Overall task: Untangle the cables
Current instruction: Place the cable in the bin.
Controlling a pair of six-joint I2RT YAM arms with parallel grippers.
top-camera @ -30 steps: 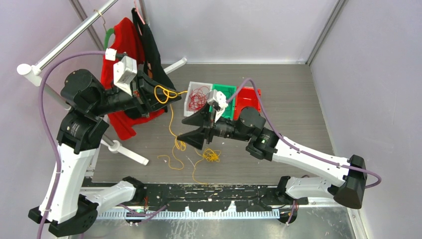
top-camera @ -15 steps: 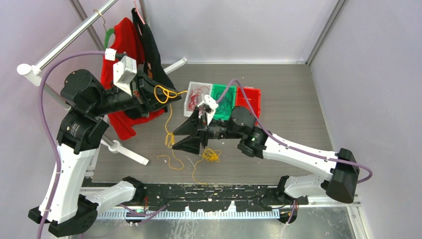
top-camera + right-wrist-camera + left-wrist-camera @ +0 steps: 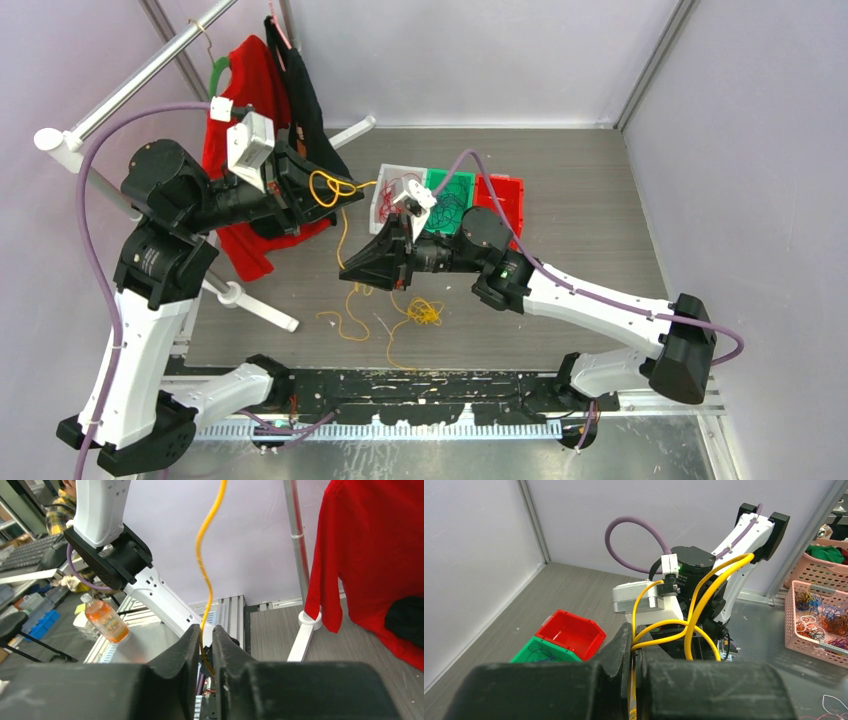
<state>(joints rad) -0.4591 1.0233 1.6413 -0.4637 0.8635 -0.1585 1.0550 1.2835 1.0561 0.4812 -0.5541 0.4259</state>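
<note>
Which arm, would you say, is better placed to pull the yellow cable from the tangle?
Probably right: the right claw pinches the yellow cable low, near the tangle; the left claw anchors it high.

Lilac walls (image 3: 480,50) enclose a grey wood-grain tabletop (image 3: 590,220).

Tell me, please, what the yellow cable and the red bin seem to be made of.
The yellow cable looks like plastic-sheathed wire: smooth, glossy, springy loops. The red bin is likely moulded hard plastic: uniform colour, slight sheen, crisp rim.

Clothes rack (image 3: 150,66) blocks the left, bins (image 3: 505,190) behind; table (image 3: 600,220) open rightward
</note>
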